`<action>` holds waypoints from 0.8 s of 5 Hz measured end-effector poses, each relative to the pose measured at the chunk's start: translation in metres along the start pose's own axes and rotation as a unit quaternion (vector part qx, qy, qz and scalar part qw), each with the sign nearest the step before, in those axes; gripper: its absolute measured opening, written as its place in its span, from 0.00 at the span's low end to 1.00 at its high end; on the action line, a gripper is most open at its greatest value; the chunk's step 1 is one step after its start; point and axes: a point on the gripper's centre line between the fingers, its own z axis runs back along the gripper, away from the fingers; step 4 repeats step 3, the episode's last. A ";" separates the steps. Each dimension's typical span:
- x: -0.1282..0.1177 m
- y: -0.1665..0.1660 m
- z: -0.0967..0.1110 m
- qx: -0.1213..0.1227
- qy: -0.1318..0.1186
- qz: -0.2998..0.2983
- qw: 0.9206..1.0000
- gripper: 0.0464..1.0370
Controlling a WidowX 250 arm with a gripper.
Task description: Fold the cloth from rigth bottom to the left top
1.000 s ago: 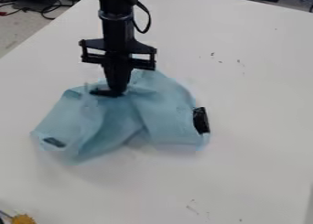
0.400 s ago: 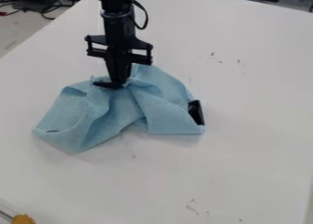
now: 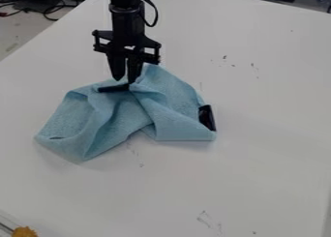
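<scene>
My gripper [image 3: 125,80] hangs over the upper middle of the light blue cloth [image 3: 169,119], its two fingers slightly apart and the tips right at the folded fabric. The cloth lies crumpled on the table, with overlapping folds running down from beneath the fingertips. A dark patch marks its right edge, and another dark strip lies on the cloth just below the gripper. Whether the fingertips still touch the fabric I cannot tell.
The white table [image 3: 259,149] extends around the cloth, with small dark marks on its surface. An orange-yellow object [image 3: 24,231] sits at the bottom left corner. Black cables [image 3: 45,9] lie beyond the table's edge at the top left.
The fingers have parted. The gripper has risen slightly, and the cloth's lower edges and right side have shifted up a little, with its folds settling flatter.
</scene>
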 end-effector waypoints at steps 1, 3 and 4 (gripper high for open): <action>0.017 0.002 0.009 0.017 -0.010 -0.025 1.000 0.76; 0.035 -0.003 0.025 0.032 -0.037 -0.059 0.997 0.97; 0.035 -0.003 0.025 0.032 -0.037 -0.059 0.997 0.97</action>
